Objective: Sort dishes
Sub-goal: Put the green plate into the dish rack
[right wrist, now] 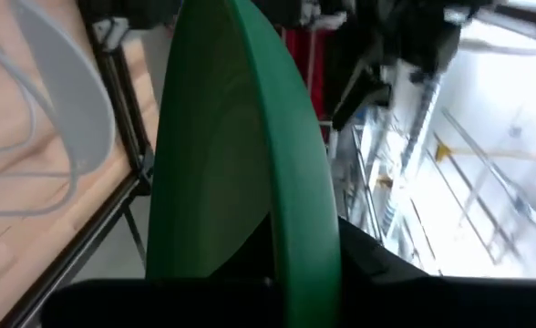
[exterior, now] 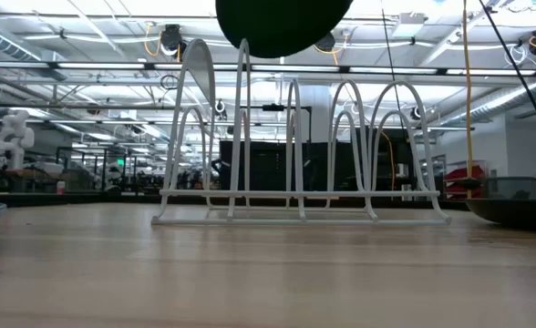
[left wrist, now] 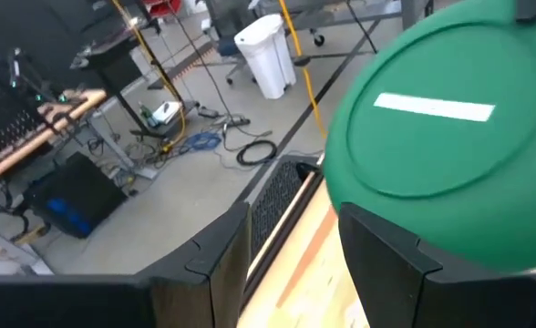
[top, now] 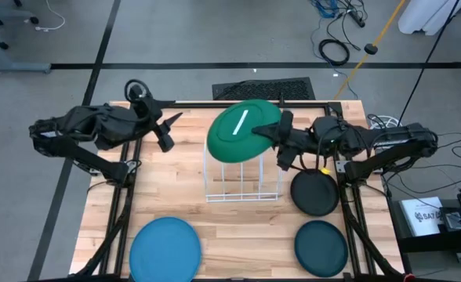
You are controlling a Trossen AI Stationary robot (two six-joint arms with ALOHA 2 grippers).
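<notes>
The large green plate (top: 242, 130) is held tilted in the air over the white wire rack (top: 242, 178) by my right gripper (top: 280, 141), which is shut on it. It also shows in the low view (exterior: 282, 25), the left wrist view (left wrist: 432, 128) and the right wrist view (right wrist: 250, 155). The light blue plate (top: 165, 249) lies flat at the near left, the dark teal plate (top: 321, 247) at the near right, the black plate (top: 314, 193) right of the rack. My left gripper (top: 168, 131) is open and empty at the far left. My right gripper pinches the green plate's rim (right wrist: 297, 264) between its two fingers, one on each face, at the plate's right-hand edge (top: 274, 135). The fingers come about level from the table's right side. The plate is lifted clear of the rack, tilted with one face turned up.
The rack's upright wire loops (exterior: 291, 150) stand in the table's middle. The table's far edge (top: 246, 102) lies just behind the green plate. Bare wood lies between the rack and the near plates (top: 242, 235).
</notes>
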